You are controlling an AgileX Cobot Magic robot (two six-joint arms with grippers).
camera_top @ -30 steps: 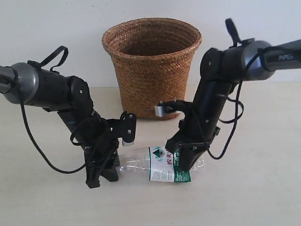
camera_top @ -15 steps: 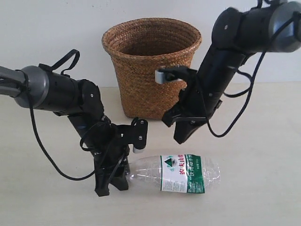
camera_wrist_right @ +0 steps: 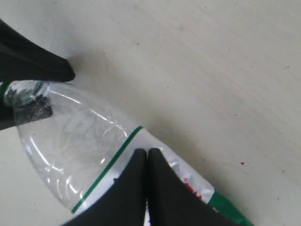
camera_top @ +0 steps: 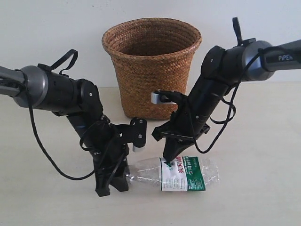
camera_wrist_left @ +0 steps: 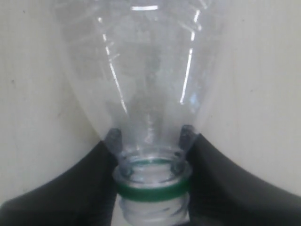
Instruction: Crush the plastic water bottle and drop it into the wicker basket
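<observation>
The plastic water bottle [camera_top: 186,173] lies on its side on the table in front of the wicker basket [camera_top: 150,80]. My left gripper [camera_top: 118,178] is shut on its neck, one finger on each side just above the green ring [camera_wrist_left: 153,190]; no cap shows on the threads. The left gripper [camera_wrist_left: 150,136] hides the bottle's mouth in the exterior view. My right gripper [camera_top: 169,158] points down, its jaws pressed together with nothing between them, the tips resting on the white-and-green label [camera_wrist_right: 188,181]. The same gripper [camera_wrist_right: 146,153] covers part of the label.
The basket stands upright behind both arms, its open rim [camera_top: 151,29] well above the grippers. A white wall [camera_top: 47,28] rises behind it. Cables loop from both arms. Bare beige tabletop [camera_top: 254,188] extends to the right and front of the bottle.
The right gripper rose off the bottle, then came back down onto the label. The bottle, held at the neck by the left gripper, shifted slightly right and toward the front.
</observation>
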